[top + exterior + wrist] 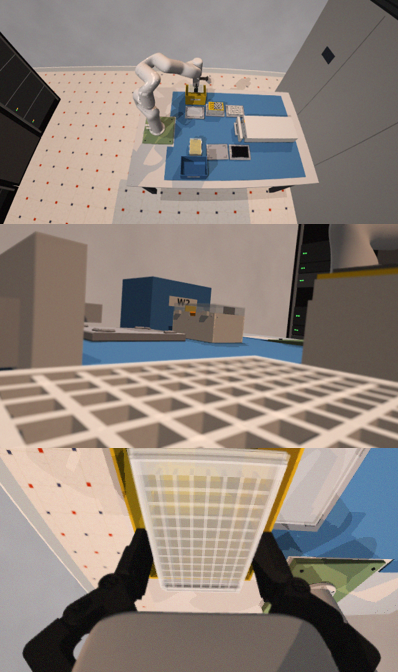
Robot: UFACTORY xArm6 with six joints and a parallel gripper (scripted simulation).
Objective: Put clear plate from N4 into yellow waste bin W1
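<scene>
Translucent plastic with a fine grid of wells forms the clear plate (207, 518), which is sitting clamped between the two black fingers of the gripper (200, 565). The fingers are pressing on the plate's two long edges near its closer end and are standing wide apart on it. In the wrist view the plate is extending away from the gripper, and the yellow walls of the waste bin W1 (120, 483) are showing on both sides of it, so the plate is hanging over the bin's opening.

In the top view the white arm (146, 93) is reaching from its green base plate (169, 140) to the far edge of the blue mat (267, 158) on the desk (306, 155), with the gripper (196, 88) positioned directly above the yellow waste bin W1 (196, 99). Just beside the bin, on its nearer side, a grey nest (194, 112) is lying on the mat. The blue bin (194, 167) is standing well apart, at the near edge of the mat.
</scene>
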